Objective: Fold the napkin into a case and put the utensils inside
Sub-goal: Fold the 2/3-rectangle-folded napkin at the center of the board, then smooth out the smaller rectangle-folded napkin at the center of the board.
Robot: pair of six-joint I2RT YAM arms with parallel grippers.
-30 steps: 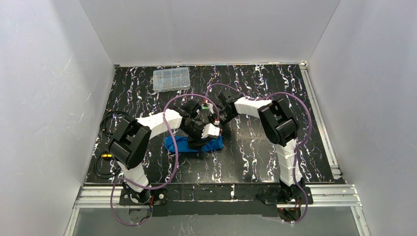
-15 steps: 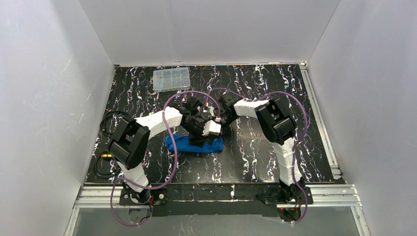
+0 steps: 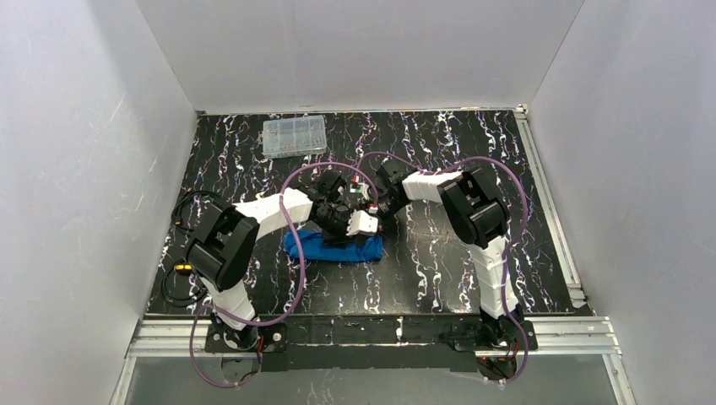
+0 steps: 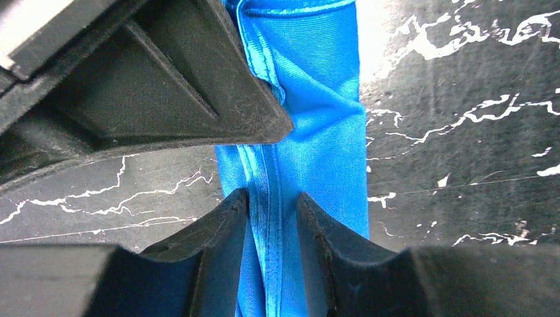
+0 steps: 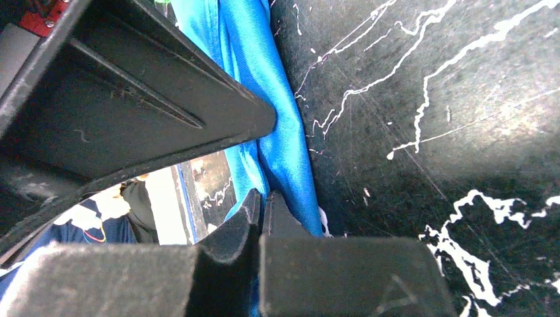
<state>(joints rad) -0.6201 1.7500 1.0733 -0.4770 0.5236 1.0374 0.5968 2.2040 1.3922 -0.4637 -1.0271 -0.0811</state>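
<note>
1. Table (image 3: 439, 253): black and glossy, veined with white like marble.
2. Left arm (image 3: 270, 207) and right arm (image 3: 431, 182): white shells and black joints, elbows bent, forearms angled inward to meet nearer the bases than the clear box (image 3: 294, 136).
3. Napkin (image 3: 333, 249): bright blue, slightly shiny cloth, bunched into a long narrow strip, lying nearward and to the right of that box.
4. Clear box: a ribbed plastic rectangle.
5. Right gripper (image 5: 262, 198): fingers pressed together, pinching a napkin fold.
6. Left gripper (image 4: 272, 206): fingers narrowly spread astride a hemmed napkin ridge.
</note>
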